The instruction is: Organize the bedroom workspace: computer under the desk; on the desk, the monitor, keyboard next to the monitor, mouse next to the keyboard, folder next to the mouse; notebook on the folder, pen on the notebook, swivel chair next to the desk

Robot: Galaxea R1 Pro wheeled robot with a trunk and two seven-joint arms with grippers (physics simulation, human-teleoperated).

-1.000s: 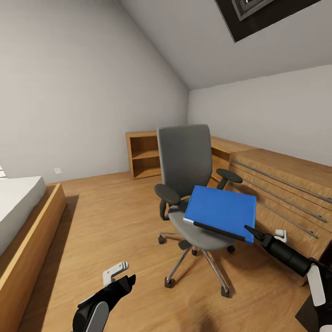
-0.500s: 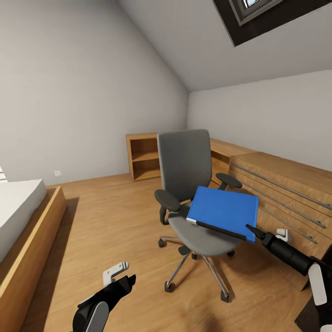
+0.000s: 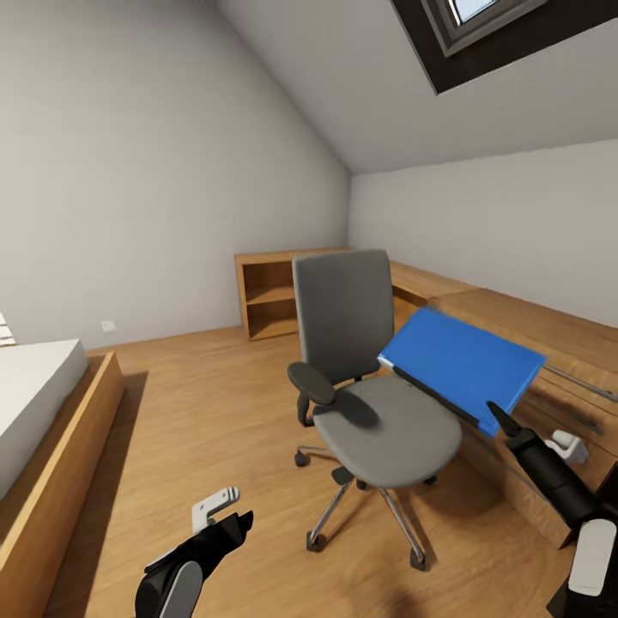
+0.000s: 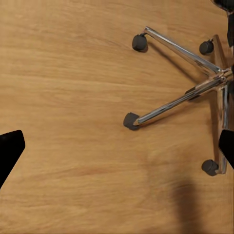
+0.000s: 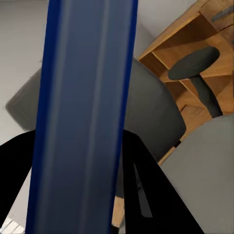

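The blue folder (image 3: 465,364) hangs tilted in the air to the right of the grey swivel chair (image 3: 345,313), above the seat's right edge. My right gripper (image 3: 501,421) is shut on the folder's lower corner. In the right wrist view the folder's spine (image 5: 83,112) runs between the two black fingers (image 5: 146,190), with the chair's back and armrest behind. My left gripper (image 3: 235,507) hangs low over the floor, left of the chair, open and holding nothing. The left wrist view looks down on the chair's chrome base (image 4: 195,92). The desk, monitor, keyboard, mouse, notebook and pen are out of view.
A bed with a wooden frame (image 3: 51,446) lies at the left. A low wooden bookshelf (image 3: 270,296) stands against the far wall. A long wooden cabinet (image 3: 524,330) runs along the right wall. Wooden floor (image 3: 197,403) lies open between bed and chair.
The folder has come up off the chair's seat and moved right, tilting more steeply, with my right gripper shut on it. The head view has tilted up a little. The left arm has not moved.
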